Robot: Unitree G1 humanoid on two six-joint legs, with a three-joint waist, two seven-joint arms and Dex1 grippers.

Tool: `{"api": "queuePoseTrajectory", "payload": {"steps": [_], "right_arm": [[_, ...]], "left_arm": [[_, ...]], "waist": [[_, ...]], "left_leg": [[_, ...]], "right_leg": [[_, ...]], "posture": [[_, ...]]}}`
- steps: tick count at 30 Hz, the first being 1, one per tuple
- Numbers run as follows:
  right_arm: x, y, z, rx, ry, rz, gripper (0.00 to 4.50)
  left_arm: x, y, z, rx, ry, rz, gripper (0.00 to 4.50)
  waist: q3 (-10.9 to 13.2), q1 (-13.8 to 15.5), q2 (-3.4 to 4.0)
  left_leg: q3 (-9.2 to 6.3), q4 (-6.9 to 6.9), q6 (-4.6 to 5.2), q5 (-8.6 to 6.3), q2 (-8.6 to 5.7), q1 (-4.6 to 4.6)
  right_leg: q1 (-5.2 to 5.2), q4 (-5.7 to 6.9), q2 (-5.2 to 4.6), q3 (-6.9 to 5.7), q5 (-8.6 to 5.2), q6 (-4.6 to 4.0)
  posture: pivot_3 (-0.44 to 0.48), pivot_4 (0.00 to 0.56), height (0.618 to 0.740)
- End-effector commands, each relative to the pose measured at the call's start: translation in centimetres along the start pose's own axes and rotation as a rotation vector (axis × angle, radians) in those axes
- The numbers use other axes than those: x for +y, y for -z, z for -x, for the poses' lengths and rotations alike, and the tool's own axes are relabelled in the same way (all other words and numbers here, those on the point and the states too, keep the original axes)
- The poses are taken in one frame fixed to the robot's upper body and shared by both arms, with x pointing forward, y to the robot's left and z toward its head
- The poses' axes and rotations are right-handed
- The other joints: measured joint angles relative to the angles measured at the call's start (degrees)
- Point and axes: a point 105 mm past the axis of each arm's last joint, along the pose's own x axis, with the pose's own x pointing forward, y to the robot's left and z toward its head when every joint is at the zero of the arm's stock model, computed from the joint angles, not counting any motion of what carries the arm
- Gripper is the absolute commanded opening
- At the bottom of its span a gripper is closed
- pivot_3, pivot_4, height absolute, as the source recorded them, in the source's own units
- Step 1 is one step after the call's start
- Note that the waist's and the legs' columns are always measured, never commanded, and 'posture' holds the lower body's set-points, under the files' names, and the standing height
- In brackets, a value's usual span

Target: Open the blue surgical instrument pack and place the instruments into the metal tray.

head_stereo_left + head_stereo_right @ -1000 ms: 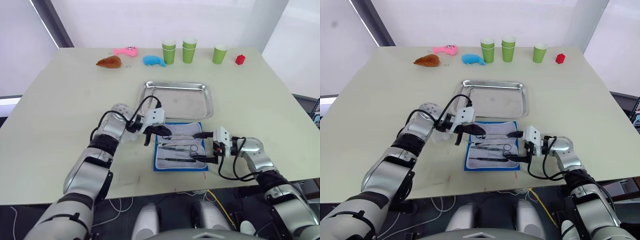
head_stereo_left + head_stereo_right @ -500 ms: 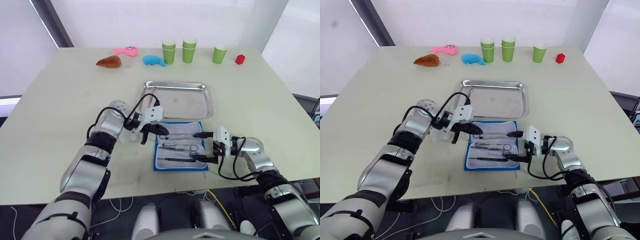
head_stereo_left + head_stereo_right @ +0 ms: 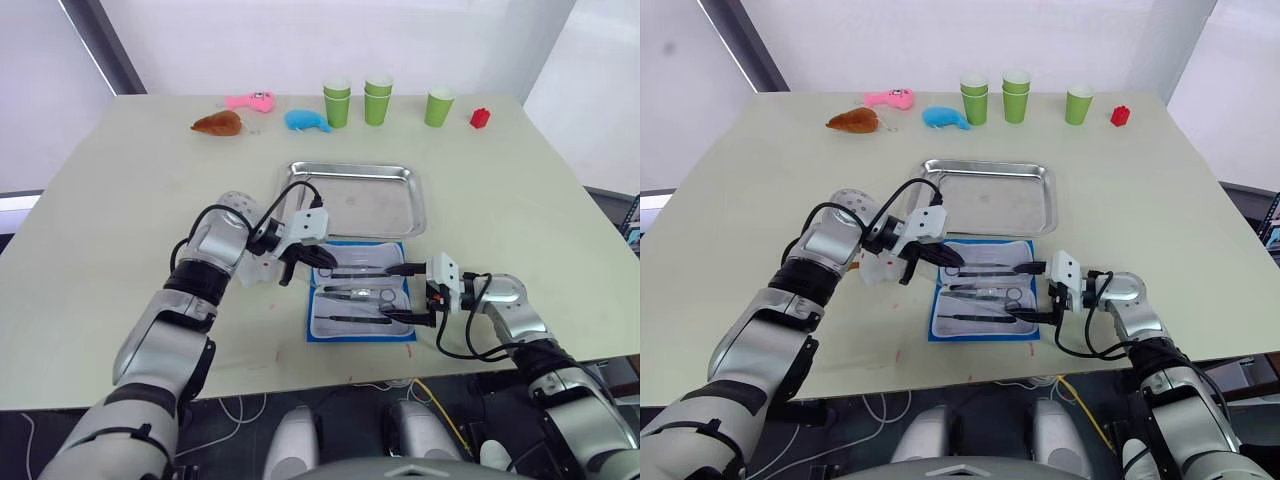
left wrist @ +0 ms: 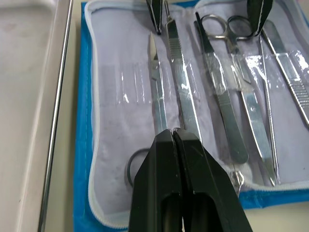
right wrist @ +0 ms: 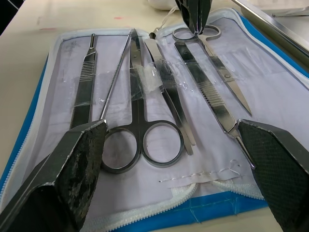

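Left wrist view: left tool (image 4: pixel 173 133) pinched shut, empty, over instruments (image 4: pixel 212 92) lying lengthwise ahead; right tool (image 5: pixel 174 140) spread wide, empty, opposite end of pack (image 3: pixel 360 303).

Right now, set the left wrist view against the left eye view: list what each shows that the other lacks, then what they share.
Left wrist view adds: clear plastic bands across the tools. Left eye view adds: green cups, a small red block, soft toys. Shared: the opened blue fabric instrument pack, its slim steel instruments, the shiny steel tray, the shut left gripper.
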Motion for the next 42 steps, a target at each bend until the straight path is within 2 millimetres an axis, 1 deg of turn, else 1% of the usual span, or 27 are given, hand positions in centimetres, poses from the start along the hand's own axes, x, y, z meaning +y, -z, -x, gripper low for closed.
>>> {"api": "queuePoseTrajectory", "payload": {"steps": [1, 5, 6, 7, 8, 10, 22, 25, 33, 35, 38, 42], "right_arm": [[2.1, 6.1, 1.0, 0.221, 0.001, -0.168, 4.5], [2.1, 6.1, 1.0, 0.219, 0.0, -0.17, 4.5], [2.1, 6.1, 1.0, 0.22, 0.001, -0.171, 4.5], [2.2, 6.2, 1.0, 0.22, 0.001, -0.172, 4.5], [2.2, 6.2, 1.0, 0.221, 0.0, -0.173, 4.5], [2.3, 6.2, 1.0, 0.22, 0.0, -0.174, 4.5], [2.2, 6.1, 1.0, 0.216, 0.007, -0.171, 4.5], [2.2, 6.1, 0.9, 0.215, 0.009, -0.171, 4.5], [2.3, 6.2, 0.9, 0.214, 0.01, -0.173, 4.5], [2.2, 6.2, 0.9, 0.215, 0.011, -0.172, 4.5], [2.2, 6.1, 0.9, 0.214, 0.013, -0.172, 4.5], [2.1, 6.1, 1.0, 0.217, 0.014, -0.169, 4.5]], "left_arm": [[0.7, -1.8, 0.6, -0.008, -0.022, -0.068, 0.03], [0.8, -1.7, 0.5, -0.024, -0.04, -0.075, 0.03], [0.9, -1.8, 0.5, -0.032, -0.048, -0.07, 0.44], [0.9, -1.7, 0.4, -0.036, -0.05, -0.068, 0.57], [0.8, -1.7, 0.4, -0.037, -0.05, -0.068, 0.93], [0.7, -1.5, 0.2, -0.036, -0.047, -0.073, 1.82], [0.8, -0.9, -0.8, -0.037, -0.06, -0.074, 1.82], [0.9, -0.2, -1.0, -0.013, -0.06, -0.066, 1.82], [0.8, 0.3, -2.0, -0.024, -0.049, -0.03, 1.82], [0.8, 0.9, -2.3, -0.02, -0.058, -0.021, 1.82], [0.7, 1.3, -2.5, -0.035, -0.061, 0.003, 1.82], [0.7, 1.1, -2.7, -0.107, -0.074, 0.007, 1.82]], "waist": [[0.0, 0.0, 0.02], [0.0, 0.0, 0.03], [0.0, 0.0, 0.03], [0.0, 0.0, 0.03], [0.0, 0.0, 0.03], [0.0, 0.0, 0.03], [0.0, 0.0, 0.01], [0.0, 0.0, 0.0], [0.0, 0.0, -0.04], [0.0, 0.0, -0.05], [-0.1, 0.0, -0.08], [-0.1, 0.0, -0.1]], "left_leg": [[0.0, 0.0, 0.0, 0.0, 0.0, 0.0], [-0.02, 0.0, 0.0, 0.0, -0.01, 0.01], [-0.02, 0.0, 0.0, 0.0, 0.0, 0.01], [-0.02, 0.0, 0.0, 0.0, 0.0, 0.01], [-0.02, 0.0, 0.0, 0.0, 0.0, 0.01], [-0.02, 0.0, 0.0, 0.0, 0.0, 0.01], [-0.02, 0.0, 0.0, 0.0, -0.01, 0.01], [-0.02, 0.0, 0.0, 0.0, -0.01, 0.01], [-0.03, 0.0, 0.0, 0.0, -0.01, 0.01], [-0.03, 0.0, 0.0, 0.0, -0.01, 0.02], [-0.03, 0.0, 0.0, 0.0, 0.0, 0.02], [-0.03, 0.0, 0.0, 0.0, 0.0, 0.04]], "right_leg": [[0.0, 0.0, 0.0, 0.01, 0.0, 0.0], [0.0, 0.0, 0.01, 0.01, 0.0, 0.0], [0.0, 0.0, 0.02, 0.01, 0.01, -0.02], [0.0, 0.0, 0.02, 0.01, 0.01, -0.02], [0.0, 0.0, 0.02, 0.01, 0.01, -0.02], [0.0, 0.0, 0.02, 0.01, 0.01, -0.02], [0.0, 0.0, 0.02, 0.01, 0.01, -0.02], [0.0, 0.0, 0.02, 0.0, 0.01, -0.01], [0.0, 0.0, 0.02, -0.01, 0.02, -0.02], [0.0, 0.0, 0.02, -0.01, 0.02, -0.04], [0.0, 0.0, 0.02, -0.01, 0.02, -0.04], [0.01, 0.0, 0.01, -0.01, 0.02, -0.03]], "posture": [[0.0, 0.15, 0.739], [0.0, 0.15, 0.739], [0.0, 0.15, 0.739], [0.0, 0.15, 0.739], [0.0, 0.15, 0.739], [0.0, 0.15, 0.739], [0.0, 0.15, 0.739], [0.0, 0.15, 0.739], [0.0, 0.15, 0.739], [0.0, 0.15, 0.739], [0.0, 0.15, 0.739], [0.0, 0.15, 0.739]]}}
